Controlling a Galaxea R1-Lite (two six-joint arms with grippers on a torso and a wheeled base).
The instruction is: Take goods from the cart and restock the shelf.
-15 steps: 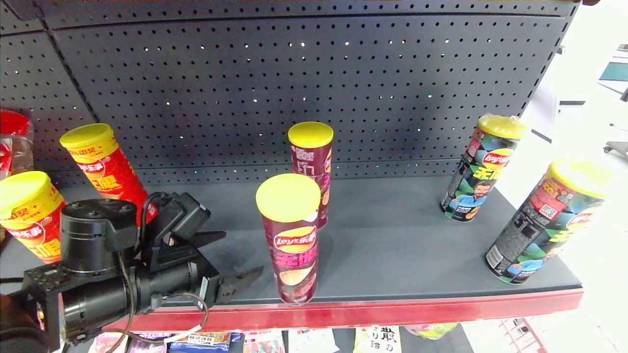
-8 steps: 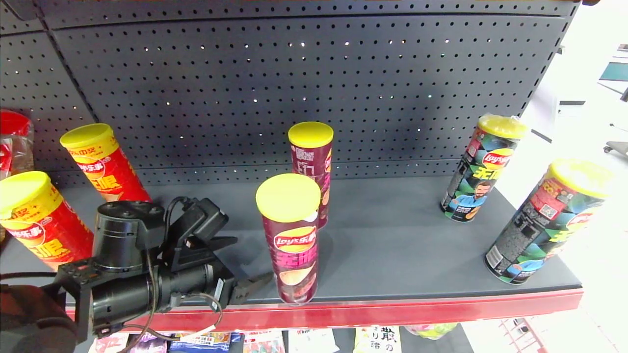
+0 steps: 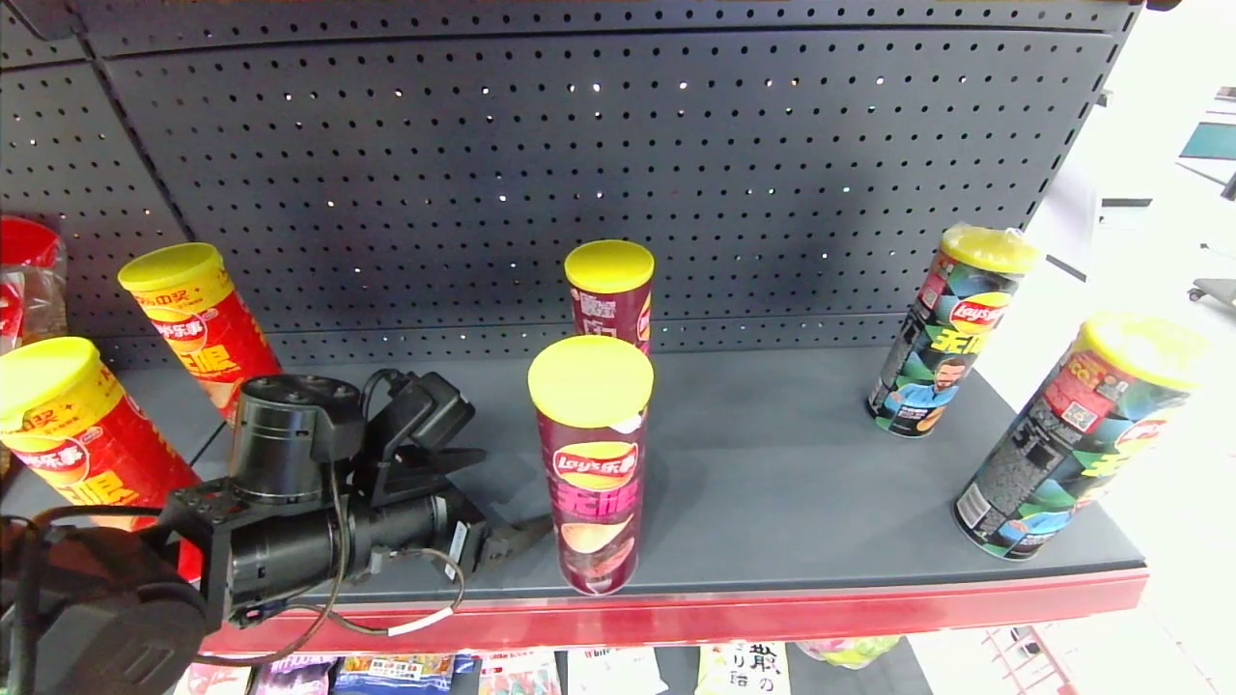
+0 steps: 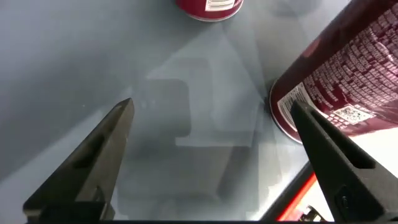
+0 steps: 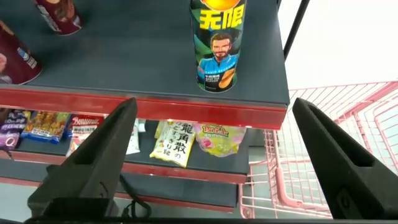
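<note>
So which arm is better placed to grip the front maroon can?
Left, probably: the left gripper, fingers open, sits right beside the front maroon can, while the right gripper faces the right end of the shelf.

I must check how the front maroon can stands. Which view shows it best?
The head view: the front maroon can stands whole, lid to base. The left wrist view shows its lower part, the right wrist view a cut-off piece.

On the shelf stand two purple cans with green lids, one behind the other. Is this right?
Not quite. The head view shows yellow lids on the front purple can and the rear purple can; both stand on the shelf, one behind the other.
</note>
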